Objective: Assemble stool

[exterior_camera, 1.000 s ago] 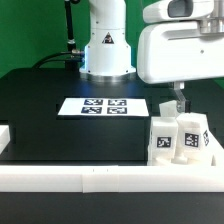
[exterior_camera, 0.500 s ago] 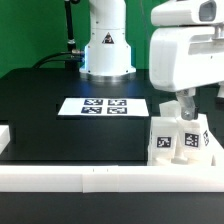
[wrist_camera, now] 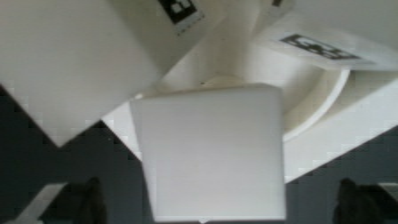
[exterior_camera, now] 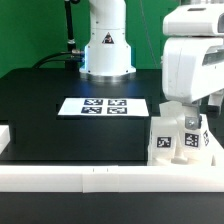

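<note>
Several white stool legs (exterior_camera: 165,140) with black-and-white tags stand packed together at the front of the exterior view's right, against the white rail. My gripper (exterior_camera: 187,114) hangs right over this cluster. In the wrist view a blocky white leg (wrist_camera: 210,150) fills the middle, and my gripper (wrist_camera: 217,203) is open, with its dark fingers (wrist_camera: 71,202) wide apart on either side and not touching the leg. A curved white rim (wrist_camera: 331,105), seemingly the round seat, lies behind that leg. Tagged faces of other legs (wrist_camera: 317,47) show beyond it.
The marker board (exterior_camera: 104,106) lies flat on the black table. White border rails (exterior_camera: 90,176) run along the front and down the exterior view's left side. The robot's base (exterior_camera: 106,50) stands at the back.
My gripper has come down a little over the cluster of legs. The parts have not moved.
</note>
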You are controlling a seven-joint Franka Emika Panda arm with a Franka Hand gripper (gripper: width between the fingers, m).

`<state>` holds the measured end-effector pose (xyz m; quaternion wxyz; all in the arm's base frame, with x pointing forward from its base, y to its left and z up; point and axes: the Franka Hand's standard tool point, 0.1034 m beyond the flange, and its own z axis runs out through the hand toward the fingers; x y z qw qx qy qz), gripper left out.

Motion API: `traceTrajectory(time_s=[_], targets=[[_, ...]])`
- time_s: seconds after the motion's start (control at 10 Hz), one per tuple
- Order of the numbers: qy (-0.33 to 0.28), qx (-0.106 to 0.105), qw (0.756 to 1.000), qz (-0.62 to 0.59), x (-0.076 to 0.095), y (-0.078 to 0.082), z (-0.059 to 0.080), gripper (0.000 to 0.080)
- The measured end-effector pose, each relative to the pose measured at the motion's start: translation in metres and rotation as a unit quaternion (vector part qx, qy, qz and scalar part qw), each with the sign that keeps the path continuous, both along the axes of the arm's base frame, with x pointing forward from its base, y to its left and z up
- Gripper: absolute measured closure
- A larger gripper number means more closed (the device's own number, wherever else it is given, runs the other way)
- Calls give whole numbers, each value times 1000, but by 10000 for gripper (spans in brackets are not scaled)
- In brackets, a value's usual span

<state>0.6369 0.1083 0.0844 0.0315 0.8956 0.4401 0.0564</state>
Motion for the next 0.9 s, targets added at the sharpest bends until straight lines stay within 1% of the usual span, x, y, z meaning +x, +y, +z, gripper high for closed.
traceTrajectory(time_s=[0.1, 0.2, 0.3, 0.4, 0.5, 0.6, 0.8, 0.9], targets=[[1, 0, 1000, -2, 0, -3, -1, 151], [1, 0, 1000, -7, 0, -3, -1, 178], [1, 1, 1000, -10, 0, -2, -1, 178], [0, 1, 1000, -11, 0, -2, -1, 355], [-1, 1, 1000, -12, 1, -2, -1, 355], [-1, 4, 1000, -29, 1, -3, -1, 465], [-1, 7, 998, -60, 1, -3, -1, 465], [-1, 13, 995, -97, 1, -3, -1, 465]])
